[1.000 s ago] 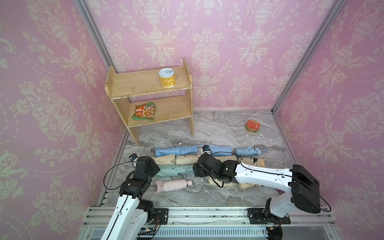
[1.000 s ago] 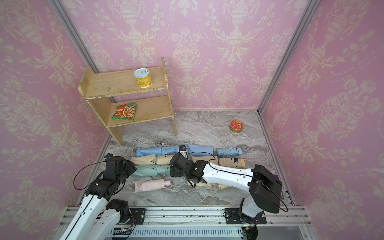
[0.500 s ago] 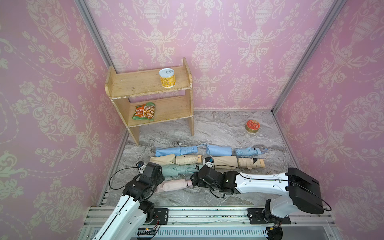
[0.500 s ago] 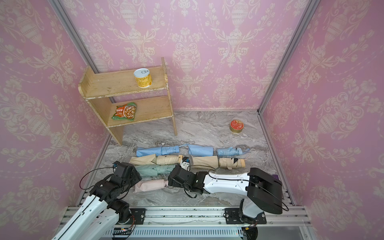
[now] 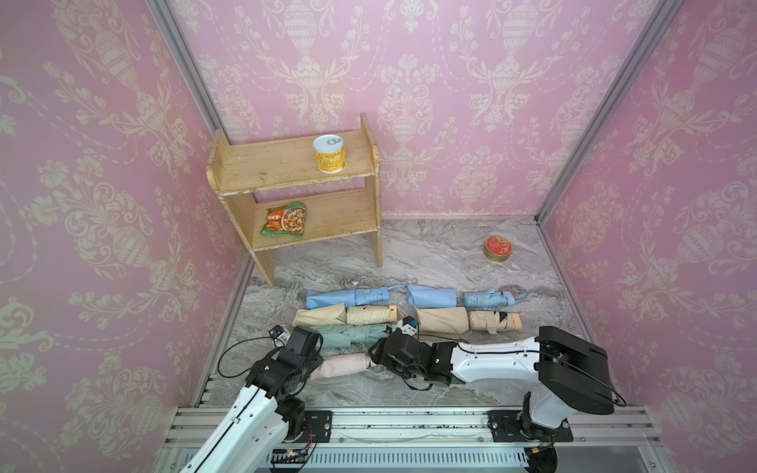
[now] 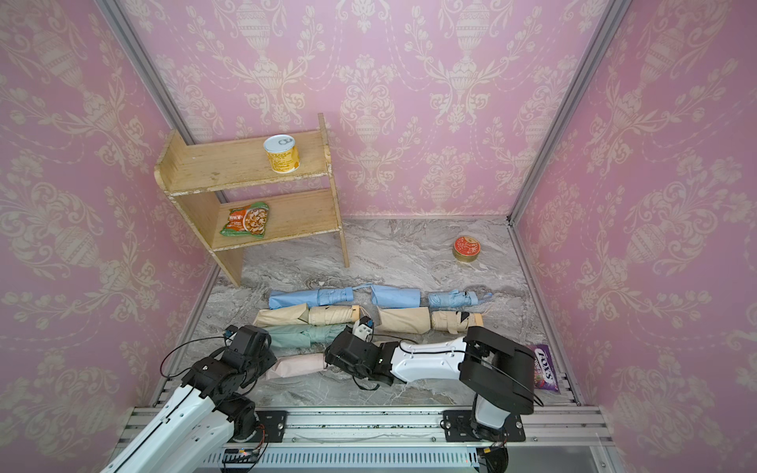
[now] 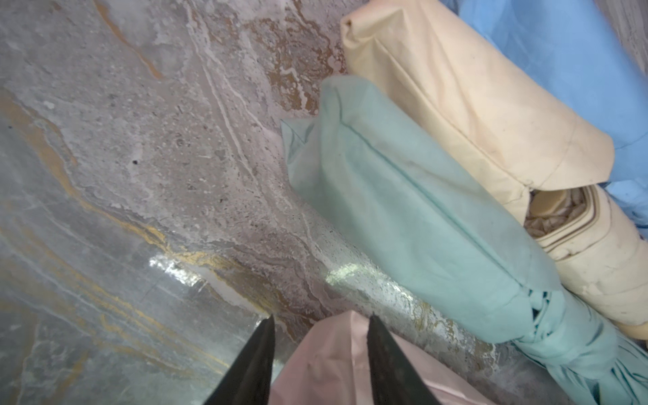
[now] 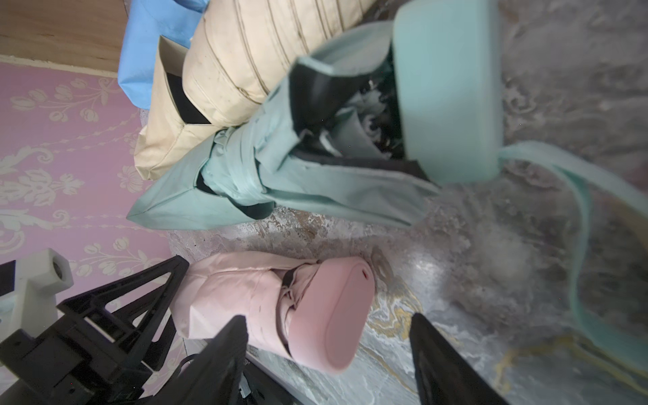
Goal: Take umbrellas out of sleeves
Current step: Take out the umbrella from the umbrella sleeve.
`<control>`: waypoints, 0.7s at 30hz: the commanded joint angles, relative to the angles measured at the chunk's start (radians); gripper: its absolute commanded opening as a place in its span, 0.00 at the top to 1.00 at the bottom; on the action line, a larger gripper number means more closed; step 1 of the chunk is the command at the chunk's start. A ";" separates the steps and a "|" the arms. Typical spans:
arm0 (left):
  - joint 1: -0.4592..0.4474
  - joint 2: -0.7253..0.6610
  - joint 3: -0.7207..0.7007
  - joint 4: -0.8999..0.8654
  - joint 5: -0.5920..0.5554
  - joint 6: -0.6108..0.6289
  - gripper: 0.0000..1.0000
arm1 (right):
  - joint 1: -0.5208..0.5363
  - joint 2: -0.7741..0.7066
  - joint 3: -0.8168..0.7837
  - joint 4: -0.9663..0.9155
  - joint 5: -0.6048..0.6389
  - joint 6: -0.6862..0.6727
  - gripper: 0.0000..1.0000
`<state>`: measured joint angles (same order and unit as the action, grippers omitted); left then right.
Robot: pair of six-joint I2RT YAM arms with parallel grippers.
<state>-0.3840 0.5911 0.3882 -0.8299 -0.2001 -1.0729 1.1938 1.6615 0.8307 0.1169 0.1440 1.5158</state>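
The pink umbrella lies in its pink sleeve (image 5: 342, 365) at the front of the floor, and its pink handle (image 8: 336, 298) sticks out of the sleeve's mouth. My left gripper (image 7: 321, 317) is at the sleeve's closed end (image 7: 336, 354), closing on the creased pink fabric. My right gripper (image 8: 328, 317) stands open around the handle, with floor showing beside one finger. In both top views the arms face each other across the sleeve (image 6: 297, 364). Just behind lies the mint umbrella (image 5: 364, 333), half out of its mint sleeve (image 5: 334, 332).
Further back lie a beige umbrella (image 5: 370, 314) and a blue umbrella (image 5: 364, 295), each half in its sleeve, then loose sleeves (image 5: 442, 319) and bare umbrellas (image 5: 493, 320). A wooden shelf (image 5: 295, 164) stands back left, a red tin (image 5: 497, 248) back right, a purple packet (image 6: 542, 368) front right.
Both arms came forward from the mint row to the pink sleeve. The left jaws narrowed onto its closed end; the right gripper reached the handle end and narrowed slightly.
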 commanded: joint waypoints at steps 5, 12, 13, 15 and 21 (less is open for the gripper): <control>-0.007 0.043 -0.023 0.092 0.033 0.004 0.81 | 0.006 0.044 -0.018 0.053 -0.022 0.127 0.32; -0.007 0.036 -0.035 0.115 0.029 0.013 0.89 | 0.006 0.038 0.004 0.003 -0.004 0.099 0.35; -0.007 0.035 -0.038 0.118 0.029 0.014 0.89 | 0.006 0.030 0.019 -0.026 0.009 0.059 0.36; -0.007 0.037 -0.037 0.123 0.025 0.018 0.89 | 0.006 -0.002 0.055 -0.110 0.044 -0.046 0.35; -0.007 0.031 -0.048 0.142 0.020 0.027 0.91 | 0.003 -0.099 0.217 -0.407 0.148 -0.533 0.30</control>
<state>-0.3840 0.6300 0.3565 -0.7017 -0.1799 -1.0702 1.1938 1.6241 0.9710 -0.1219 0.2150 1.3056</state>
